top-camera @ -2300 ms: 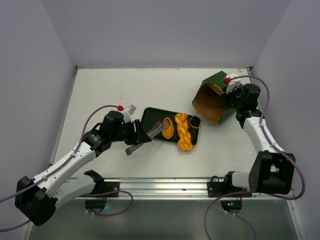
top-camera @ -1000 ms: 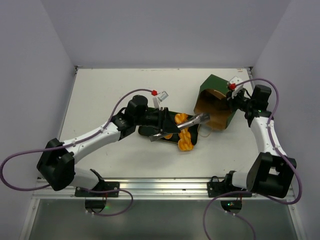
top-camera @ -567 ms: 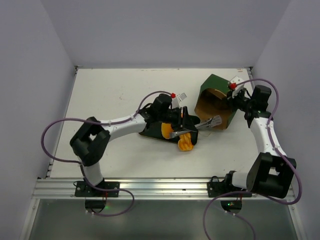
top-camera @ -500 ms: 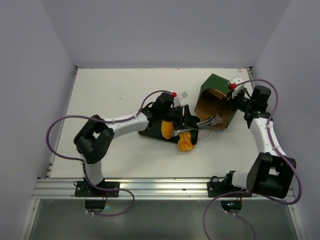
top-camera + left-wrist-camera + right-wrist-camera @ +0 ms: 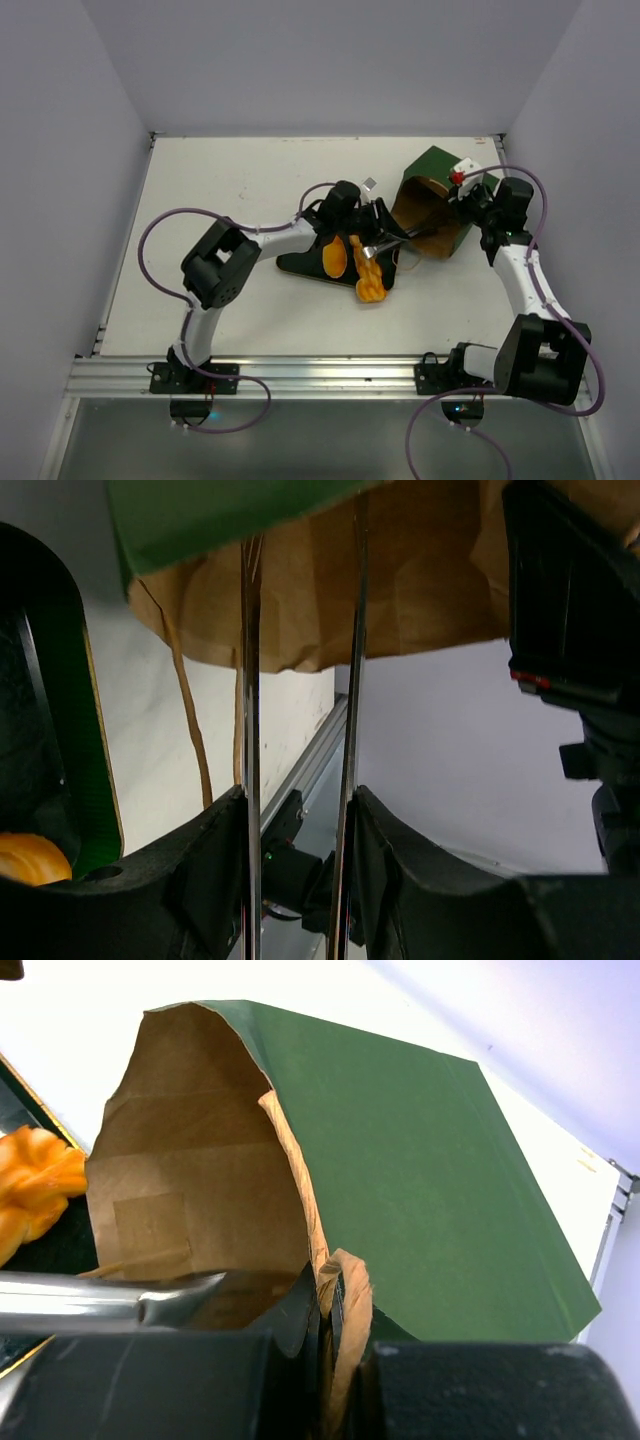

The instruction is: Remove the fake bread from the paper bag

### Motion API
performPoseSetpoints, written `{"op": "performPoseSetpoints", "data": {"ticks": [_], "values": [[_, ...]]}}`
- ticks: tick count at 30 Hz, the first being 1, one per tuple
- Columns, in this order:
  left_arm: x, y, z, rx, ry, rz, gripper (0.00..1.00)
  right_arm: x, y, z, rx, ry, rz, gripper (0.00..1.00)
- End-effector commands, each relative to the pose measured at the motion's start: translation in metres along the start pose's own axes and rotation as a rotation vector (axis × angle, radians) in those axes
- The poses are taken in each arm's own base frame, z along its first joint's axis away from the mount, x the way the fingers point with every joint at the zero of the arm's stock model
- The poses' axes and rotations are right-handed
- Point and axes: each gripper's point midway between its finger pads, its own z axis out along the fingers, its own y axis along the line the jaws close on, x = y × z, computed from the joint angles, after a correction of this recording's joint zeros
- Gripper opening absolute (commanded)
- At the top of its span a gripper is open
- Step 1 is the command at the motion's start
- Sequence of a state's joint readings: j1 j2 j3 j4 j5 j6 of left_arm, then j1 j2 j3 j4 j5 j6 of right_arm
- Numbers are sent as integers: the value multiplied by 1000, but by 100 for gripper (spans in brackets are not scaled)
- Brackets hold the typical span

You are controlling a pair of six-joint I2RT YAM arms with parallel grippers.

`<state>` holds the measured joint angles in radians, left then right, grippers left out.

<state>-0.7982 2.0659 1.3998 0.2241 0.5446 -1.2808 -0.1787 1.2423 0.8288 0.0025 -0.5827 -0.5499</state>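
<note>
The dark green paper bag [image 5: 437, 170] lies on its side, its brown mouth facing the tray; it also shows in the right wrist view [image 5: 420, 1160] and the left wrist view [image 5: 400, 580]. My right gripper [image 5: 466, 200] [image 5: 335, 1305] is shut on the bag's rim and holds the mouth open. My left gripper [image 5: 415, 232] [image 5: 300, 570] is part open and holds silver tongs, their ends reaching into the bag's mouth. An orange braided loaf [image 5: 368, 275] [image 5: 35, 1185] and an orange oval roll [image 5: 334, 257] [image 5: 30, 860] lie on the tray. I see no bread inside the bag.
The black tray [image 5: 300, 265] [image 5: 40, 730] lies just left of the bag, under my left forearm. A string handle [image 5: 190, 720] hangs from the bag's rim. The side walls stand close on both sides, and the right arm is near the right wall.
My left arm has stretched right from the tray to the bag, and the tongs it holds have entered the mouth. The right gripper has kept its hold on the rim, shifting only slightly.
</note>
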Motion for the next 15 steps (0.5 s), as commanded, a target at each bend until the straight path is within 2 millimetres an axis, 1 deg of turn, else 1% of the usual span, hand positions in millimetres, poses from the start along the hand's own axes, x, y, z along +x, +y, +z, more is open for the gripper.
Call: {"op": "performPoseSetpoints", "data": {"ticks": [1,3,4,6,7,9,10,15], "values": [[-29,-30,4,77,-76,-17,49,-21,-10,-3,62,-62,-68,1],[-36,-35,7,86,-88,-22,49,-22,-8,-2,58,-62,-73,1],[-38,-27,12,73,-85,-34,49,-22,-7,-2,58,-62,-77,1],[-42,-31,17,85,-83,-42,49,-22,-5,-2,52,-63,-79,1],[-43,-25,21,76,-82,-52,49,-22,-4,-1,50,-63,-81,1],[-46,-26,24,80,-87,-65,50,-21,-3,-1,49,-60,-82,2],[-47,-21,27,73,-86,-74,49,-21,-2,0,47,-61,-86,2],[-54,-18,33,62,-100,-89,50,-21,0,0,43,-60,-92,2]]}}
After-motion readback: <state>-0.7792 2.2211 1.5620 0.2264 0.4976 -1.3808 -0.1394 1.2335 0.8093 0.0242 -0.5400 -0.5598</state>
